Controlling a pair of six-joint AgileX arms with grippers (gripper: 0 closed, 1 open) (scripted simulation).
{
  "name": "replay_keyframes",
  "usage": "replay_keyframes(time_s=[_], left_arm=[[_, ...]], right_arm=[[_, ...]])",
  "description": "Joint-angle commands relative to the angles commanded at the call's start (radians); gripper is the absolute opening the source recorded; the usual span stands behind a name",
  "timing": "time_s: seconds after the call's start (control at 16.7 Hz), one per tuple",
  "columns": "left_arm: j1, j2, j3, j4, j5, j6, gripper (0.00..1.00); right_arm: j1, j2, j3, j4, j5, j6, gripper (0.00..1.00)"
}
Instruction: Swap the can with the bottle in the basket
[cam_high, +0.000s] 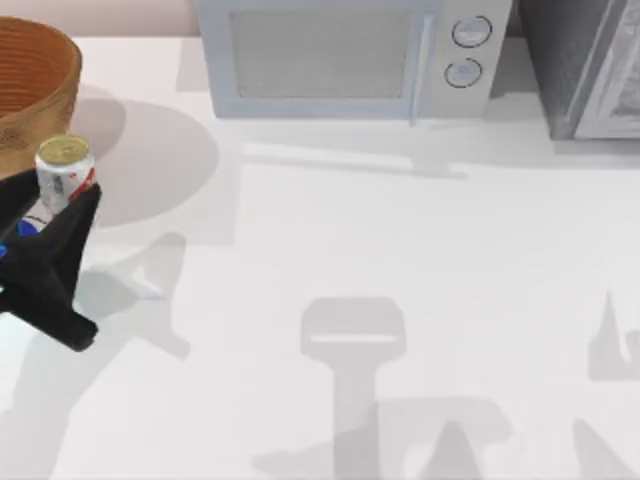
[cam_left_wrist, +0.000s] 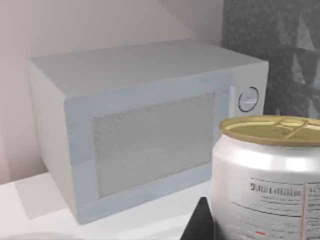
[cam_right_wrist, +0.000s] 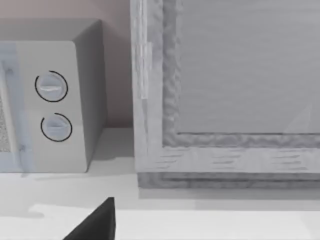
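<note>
The can (cam_high: 65, 172), white with a red label and a dull gold top, is held upright in the air above the table's left, by the basket (cam_high: 50, 105). My left gripper (cam_high: 70, 202) reaches up to it from below in the top view and is shut on the can. Close up in the left wrist view, the can (cam_left_wrist: 270, 175) has one dark fingertip (cam_left_wrist: 200, 222) against its side. The bottle is hidden; a small blue patch (cam_high: 26, 228) beside my left arm cannot be identified. A dark fingertip (cam_right_wrist: 95, 225) of my right gripper pokes into the right wrist view.
A white microwave (cam_high: 340, 55) stands at the back middle, with a grey cabinet (cam_high: 590, 65) to its right. Arm shadows fall across the white tabletop (cam_high: 400, 230) in the middle and at the right.
</note>
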Motion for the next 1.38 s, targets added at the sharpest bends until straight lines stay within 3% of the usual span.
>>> replay_keyframes(time_s=[0.96, 1.38], left_arm=[[-0.166, 0.902, 0.405, 0.455, 0.508, -0.018, 0.0], [-0.182, 1.293, 0.564, 0.663, 0.648, -0.026, 0.0]], right_arm=[[0.0, 0.0, 0.0, 0.0, 0.0, 0.0, 1.0], [0.0, 0.0, 0.0, 0.0, 0.0, 0.0, 1.0]])
